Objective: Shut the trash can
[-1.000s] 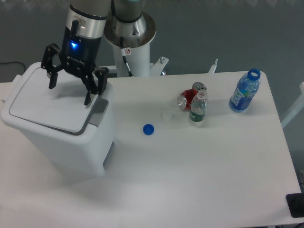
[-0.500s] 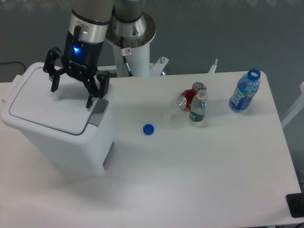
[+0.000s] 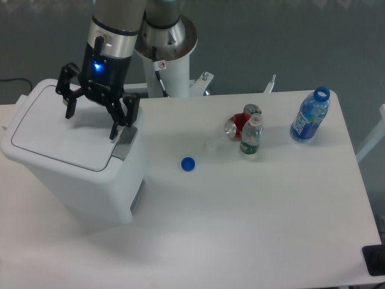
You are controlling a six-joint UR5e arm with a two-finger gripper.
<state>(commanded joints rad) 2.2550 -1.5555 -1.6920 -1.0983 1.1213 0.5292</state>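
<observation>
end effector: the end effector [image 3: 90, 117] hangs from the arm with its two black fingers [image 3: 115, 123] spread wide and nothing between them; a blue light glows on its body
what lies under it: the lid [image 3: 60, 137] of the trash can [image 3: 78, 159] is directly below; one fingertip is over the lid's far-left part, the other over the right rim next to the grey latch tab [image 3: 126, 141]; whether either tip touches the lid cannot be told from this view
lid state: the lid looks flat and seated in its frame, so the closing seems done or nearly so; any remaining push would go straight down
long axis: the lid's long side runs from the far-left corner toward the latch tab, roughly in line with the spread of the fingers
trash can position: it stands at the left end of the table [image 3: 258, 211], tilted slightly in the view, latch side facing the table's middle
further out: a blue bottle cap [image 3: 188, 163] lies alone near the middle; a red can [image 3: 237, 124] and a small green-labelled bottle [image 3: 251, 138] sit close together beyond it; a blue open bottle [image 3: 310, 115] stands near the right edge; all well apart from the trash can
</observation>
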